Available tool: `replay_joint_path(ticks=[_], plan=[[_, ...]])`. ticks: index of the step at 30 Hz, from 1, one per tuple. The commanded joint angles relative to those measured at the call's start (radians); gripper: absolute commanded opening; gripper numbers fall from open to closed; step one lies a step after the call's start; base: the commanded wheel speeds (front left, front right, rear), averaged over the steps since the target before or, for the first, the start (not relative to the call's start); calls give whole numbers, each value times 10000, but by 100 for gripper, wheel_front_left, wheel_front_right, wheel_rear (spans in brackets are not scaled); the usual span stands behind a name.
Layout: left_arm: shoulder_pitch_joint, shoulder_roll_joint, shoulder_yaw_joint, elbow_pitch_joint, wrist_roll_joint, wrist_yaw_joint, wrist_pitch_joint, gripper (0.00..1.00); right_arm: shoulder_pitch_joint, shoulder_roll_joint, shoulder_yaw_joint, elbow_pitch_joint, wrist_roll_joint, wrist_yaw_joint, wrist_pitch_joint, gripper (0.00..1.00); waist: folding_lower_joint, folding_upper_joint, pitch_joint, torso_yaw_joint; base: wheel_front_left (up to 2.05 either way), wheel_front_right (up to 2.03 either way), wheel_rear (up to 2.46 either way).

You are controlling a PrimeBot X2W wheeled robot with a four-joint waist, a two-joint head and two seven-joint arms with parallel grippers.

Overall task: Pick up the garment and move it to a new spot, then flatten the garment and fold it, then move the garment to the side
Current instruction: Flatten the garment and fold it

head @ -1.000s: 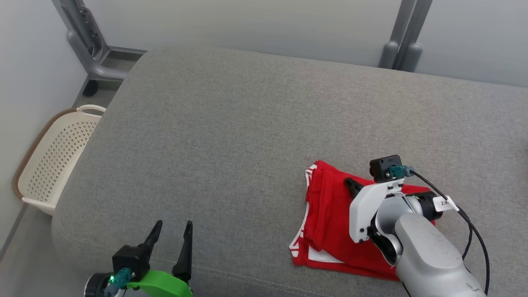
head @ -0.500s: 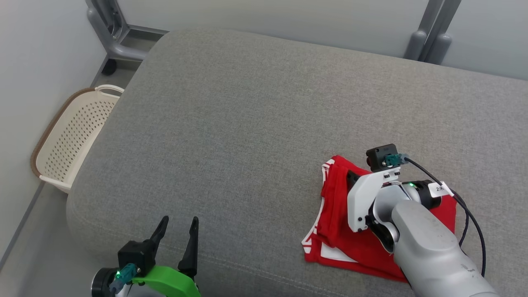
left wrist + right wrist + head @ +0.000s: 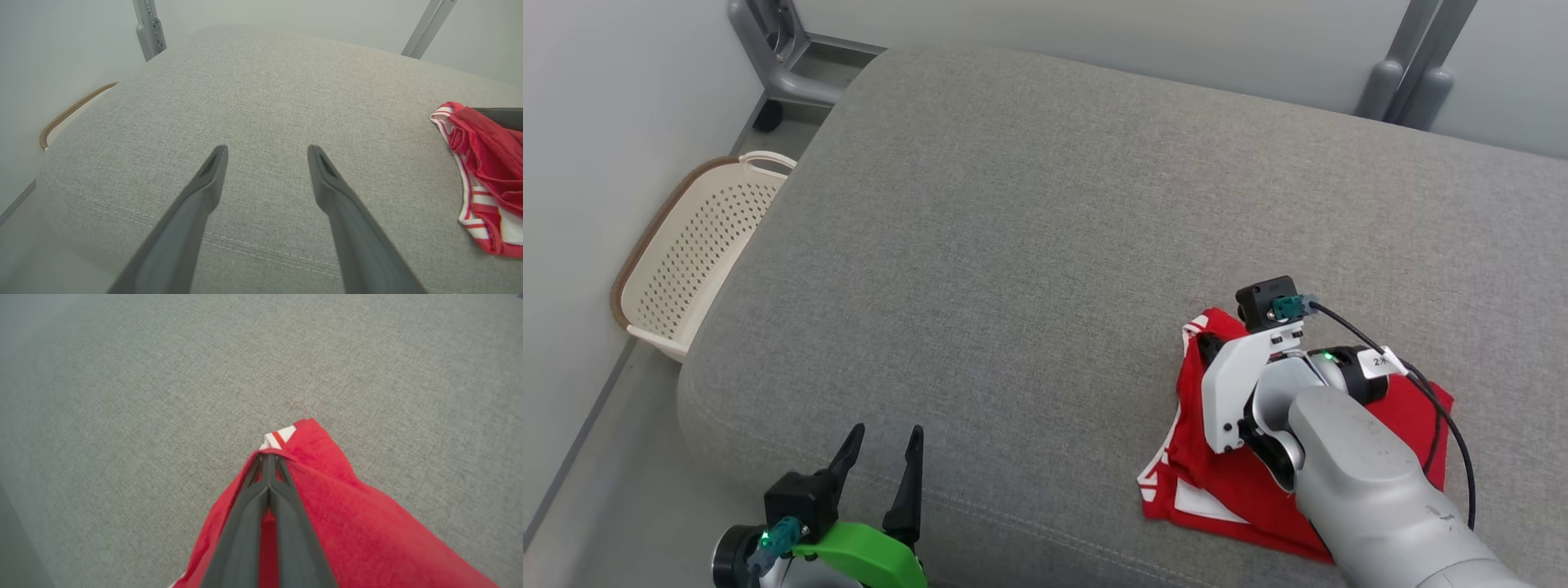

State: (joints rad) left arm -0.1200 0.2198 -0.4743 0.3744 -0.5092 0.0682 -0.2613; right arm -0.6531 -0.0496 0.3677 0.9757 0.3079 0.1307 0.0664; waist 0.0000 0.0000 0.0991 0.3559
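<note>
Pale grey walls close in a wide grey woven-fabric cushion (image 3: 1013, 245) with a stitched seam along its near edge; grey metal frame posts (image 3: 776, 57) stand behind its far corners. On the grey floor (image 3: 588, 506) just beside the cushion's left end sits a cream perforated plastic basket with a brown rim (image 3: 686, 253). A red garment with white striped trim (image 3: 1217, 490) lies bunched on the cushion's near right part. The right end effector (image 3: 267, 457) has its fingers pressed together, sliding along the garment to its far corner. The left end effector (image 3: 888, 430) hovers over the near left edge, fingers spread wide, holding nothing
</note>
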Motion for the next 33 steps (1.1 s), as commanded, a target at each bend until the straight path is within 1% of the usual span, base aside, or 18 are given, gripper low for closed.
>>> replay_joint_path(ticks=[1, 11, 17, 22, 27, 28, 29, 33], plan=[[-124, -37, 26, 34, 53, -72, -43, 100, -124, -22, 68, 69, 82, -2, 30, 0, 0, 0, 10, 88, 0, 0, 0], [44, -233, 125, 136, 194, -211, -42, 100, -425, -30, 387, 495, 309, -2, 47, 0, 0, 0, 72, 520, 0, 0, 0], [93, -334, 221, 179, 297, -255, -36, 100, -585, -25, 610, 473, 566, -2, -56, 0, 0, 0, 109, 663, 0, 0, 0], [118, -349, 373, 206, 361, -275, -37, 100, -791, -27, 886, 149, 913, -2, -257, 0, 0, 0, 50, 604, 0, 0, 0], [205, -285, 510, 179, 415, -259, -37, 100, -988, -28, 867, -74, 1084, -2, -408, 0, 0, 0, -116, 403, 0, 0, 0], [238, -265, 542, 170, 426, -255, -35, 100, -1059, -30, 794, -114, 1096, -4, -470, 48, 0, 0, -170, 336, 0, 0, 0], [261, -247, 568, 165, 446, -252, -35, 100, -1117, -30, 709, -140, 1092, -2, -534, 100, 0, 0, -227, 267, 0, 0, 0], [376, -177, 615, 156, 497, -235, -35, 100, -1182, -27, 186, -64, 864, -2, -548, 100, 0, 0, -506, -44, 0, 0, 0]])
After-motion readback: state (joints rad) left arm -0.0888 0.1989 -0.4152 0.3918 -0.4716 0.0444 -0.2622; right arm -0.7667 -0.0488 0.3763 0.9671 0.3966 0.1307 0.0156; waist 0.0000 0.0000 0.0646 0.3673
